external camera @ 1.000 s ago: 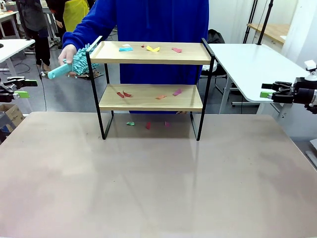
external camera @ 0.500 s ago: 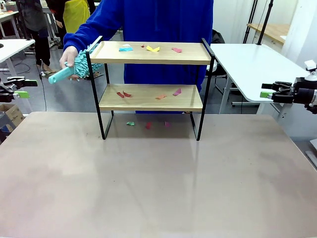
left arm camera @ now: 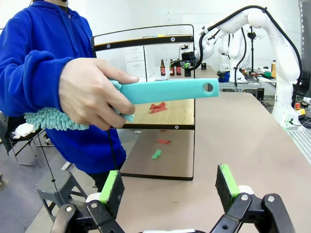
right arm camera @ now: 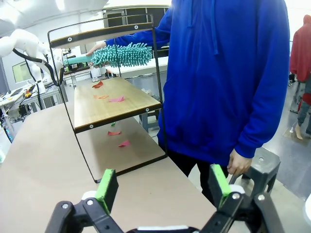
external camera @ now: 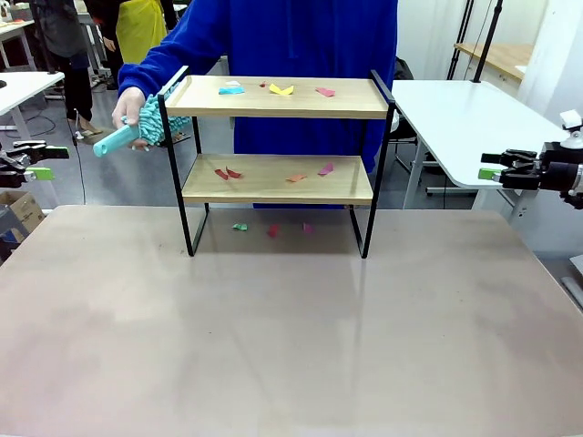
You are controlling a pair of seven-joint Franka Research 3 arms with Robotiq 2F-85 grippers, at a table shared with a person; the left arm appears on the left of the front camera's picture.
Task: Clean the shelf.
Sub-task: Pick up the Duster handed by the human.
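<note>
The near stretch of the desk lay bare. Out at its two sides the grippers hung level and well apart from the shelf. The left gripper was at the left and the right gripper at the right, each with its green pads spread wide and nothing between them. The shelf stood upright on the far middle of the desk on its thin black frame, one light wood board above the other. Under it, on the desk itself, lay a green scrap, a red scrap and a pink scrap of paper. On the lower board were two red bits toward the left, an orange bit near the middle and a pink bit to the right. The upper board carried a blue piece, a yellow piece and a pink piece, spaced in a row. Just behind the shelf, at the far side of the desk, stood a person in a blue hooded top. The person's hand gripped a teal duster at the shelf's left end, level with the upper board. Its fluffy head lay close against the black upright there, and its flat handle pointed down and outward, away from the shelf. Whether the head actually touched the frame could not be told. The person's other hand hung down at the side.
</note>
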